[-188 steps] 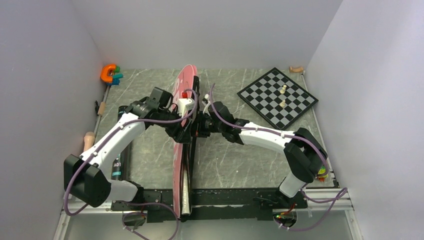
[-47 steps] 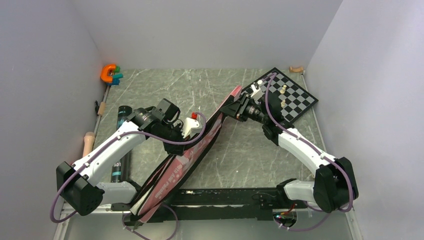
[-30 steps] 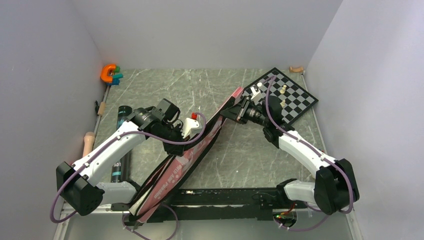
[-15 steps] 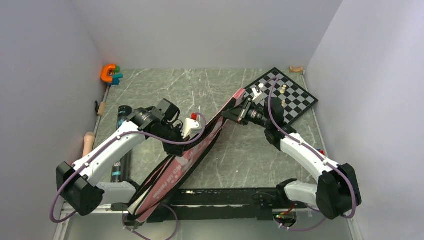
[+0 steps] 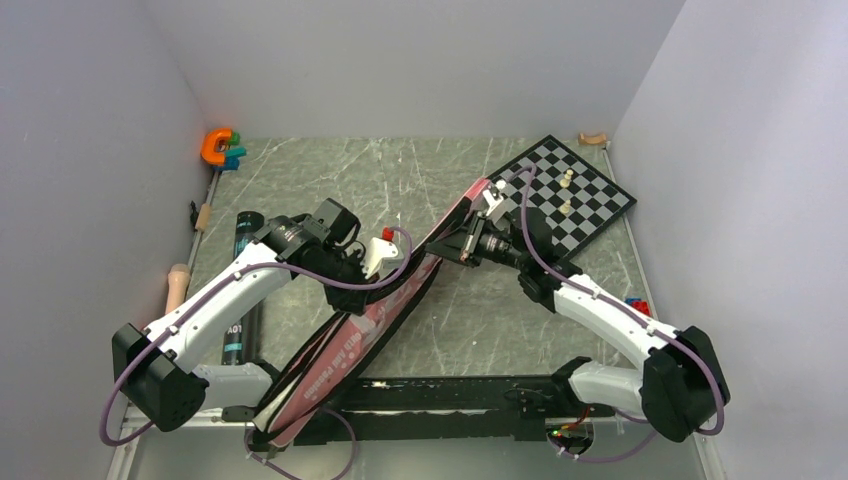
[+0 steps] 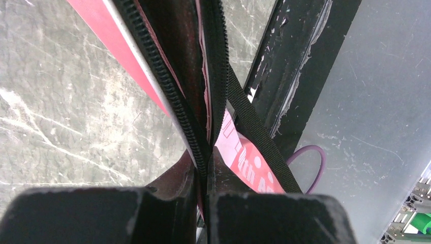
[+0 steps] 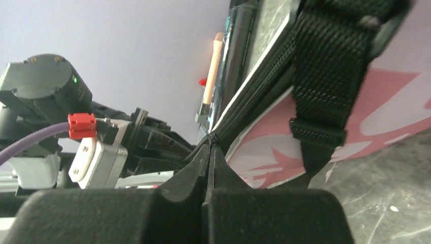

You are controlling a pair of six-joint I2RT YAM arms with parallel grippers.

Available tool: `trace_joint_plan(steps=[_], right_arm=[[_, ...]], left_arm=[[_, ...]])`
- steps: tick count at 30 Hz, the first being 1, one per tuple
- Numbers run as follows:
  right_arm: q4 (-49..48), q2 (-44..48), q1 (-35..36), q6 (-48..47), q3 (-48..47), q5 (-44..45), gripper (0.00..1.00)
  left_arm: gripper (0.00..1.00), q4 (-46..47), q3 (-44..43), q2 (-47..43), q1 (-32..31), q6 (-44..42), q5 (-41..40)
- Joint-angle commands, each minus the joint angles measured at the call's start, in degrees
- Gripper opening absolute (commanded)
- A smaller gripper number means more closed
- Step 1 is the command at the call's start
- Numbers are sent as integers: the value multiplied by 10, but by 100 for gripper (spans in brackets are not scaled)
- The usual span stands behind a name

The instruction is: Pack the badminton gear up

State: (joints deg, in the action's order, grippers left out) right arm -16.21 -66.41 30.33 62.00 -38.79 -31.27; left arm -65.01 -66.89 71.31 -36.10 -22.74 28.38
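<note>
Across the middle of the table the pink racket bag stood on its edge, running on a slant from the near-left corner by the arm bases to the far side, where it ended just beside a corner of the chessboard. The left end effector gripped the bag about halfway along. In the left wrist view its fingers were pressed nearly together on the zipper edge, with the black strap trailing past. The right end effector met the bag near its far end, its jaws shut tight on the zipper line where the two rows of teeth joined. A long dark tube lay on the table left of the bag, beside the left arm and well apart from the orange C-shaped toy in the far-left corner
</note>
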Motion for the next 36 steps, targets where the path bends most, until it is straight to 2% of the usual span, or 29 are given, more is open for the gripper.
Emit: trace_joint_plan(steps=[1, 9, 15, 19, 23, 29, 32, 36], right_arm=[[-30, 6, 51, 15, -11, -31, 0], [-74, -57, 129, 52, -40, -32, 0], [-147, -120, 160, 122, -55, -38, 8], [-136, -131, 172, 129, -64, -29, 11], [-63, -109, 168, 101, -76, -15, 23], [199, -11, 105, -5, -131, 66, 47], [311, 5, 92, -64, -178, 146, 48], [347, -8, 91, -93, -204, 176, 53]], left_arm=[[0, 45, -28, -2, 0, 11, -14], [0, 111, -33, 29, -1, 61, -109], [0, 145, -68, 54, -1, 90, -168], [0, 159, -74, 57, -1, 94, -183], [0, 164, -77, 57, -1, 97, -186], [0, 175, -66, 39, 23, 110, -182], [0, 183, -66, 33, 47, 126, -165], [0, 171, -84, 48, 73, 145, -132]])
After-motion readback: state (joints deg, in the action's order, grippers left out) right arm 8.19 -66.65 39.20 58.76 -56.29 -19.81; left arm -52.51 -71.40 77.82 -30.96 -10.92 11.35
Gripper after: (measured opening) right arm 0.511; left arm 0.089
